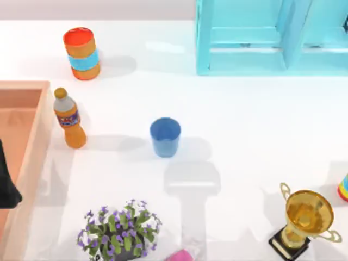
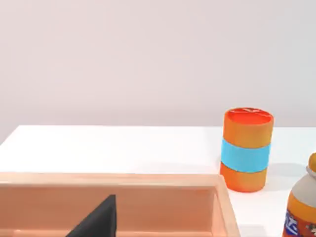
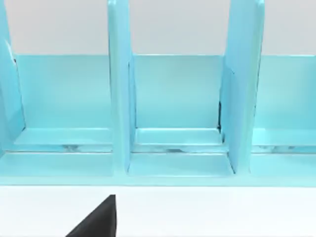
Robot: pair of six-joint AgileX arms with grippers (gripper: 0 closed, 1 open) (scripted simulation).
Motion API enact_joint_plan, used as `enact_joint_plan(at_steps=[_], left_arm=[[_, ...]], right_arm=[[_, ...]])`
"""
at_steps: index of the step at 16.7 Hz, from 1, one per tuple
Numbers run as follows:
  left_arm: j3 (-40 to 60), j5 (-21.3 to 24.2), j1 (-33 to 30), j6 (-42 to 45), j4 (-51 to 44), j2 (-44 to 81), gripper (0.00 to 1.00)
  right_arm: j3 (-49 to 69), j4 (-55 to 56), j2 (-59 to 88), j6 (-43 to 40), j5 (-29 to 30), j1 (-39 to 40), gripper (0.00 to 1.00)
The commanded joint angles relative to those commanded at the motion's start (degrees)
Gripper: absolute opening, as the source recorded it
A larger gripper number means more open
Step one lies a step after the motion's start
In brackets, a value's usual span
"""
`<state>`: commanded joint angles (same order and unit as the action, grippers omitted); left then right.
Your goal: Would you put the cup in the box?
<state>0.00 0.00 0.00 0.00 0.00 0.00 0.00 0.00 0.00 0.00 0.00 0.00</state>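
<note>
Reaching for the cup is the job now. At the top view's left edge sits the shallow peach-tan wooden box (image 1: pixel 32 141), the left arm's dark pincer (image 1: pixel 8 187) over it; I cannot tell how far open it is. The orange drink bottle (image 1: pixel 69 118) stands just beside the box wall. The small blue tapered cup (image 1: pixel 165 136) stands upright at mid-frame on the white surface (image 1: pixel 244 136), untouched; I'd approach clear of the bottle and grip its rim squarely.

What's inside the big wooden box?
The box shows a bare wooden floor, with a dark part of the left arm reaching over it. The floor beneath that dark part is hidden. The blue cup stands outside, on the table.
</note>
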Motion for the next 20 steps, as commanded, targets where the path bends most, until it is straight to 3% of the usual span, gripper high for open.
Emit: enact_joint_plan(at_steps=[5, 9, 14, 20], left_arm=[[3.22, 0.02, -0.9, -0.58, -2.21, 3.19, 1.0], [14.92, 0.05, -4.09, -2.88, -10.14, 14.94, 1.0], [38.33, 0.12, -10.54, -8.02, -25.88, 38.39, 1.0], [73.83, 0.22, -20.12, -16.51, -48.89, 73.26, 1.0]], right_arm=[[0.0, 0.0, 0.0, 0.0, 0.0, 0.0, 1.0], [0.0, 0.0, 0.0, 0.0, 0.0, 0.0, 1.0], [0.0, 0.0, 0.0, 0.0, 0.0, 0.0, 1.0], [0.0, 0.0, 0.0, 0.0, 0.0, 0.0, 1.0]])
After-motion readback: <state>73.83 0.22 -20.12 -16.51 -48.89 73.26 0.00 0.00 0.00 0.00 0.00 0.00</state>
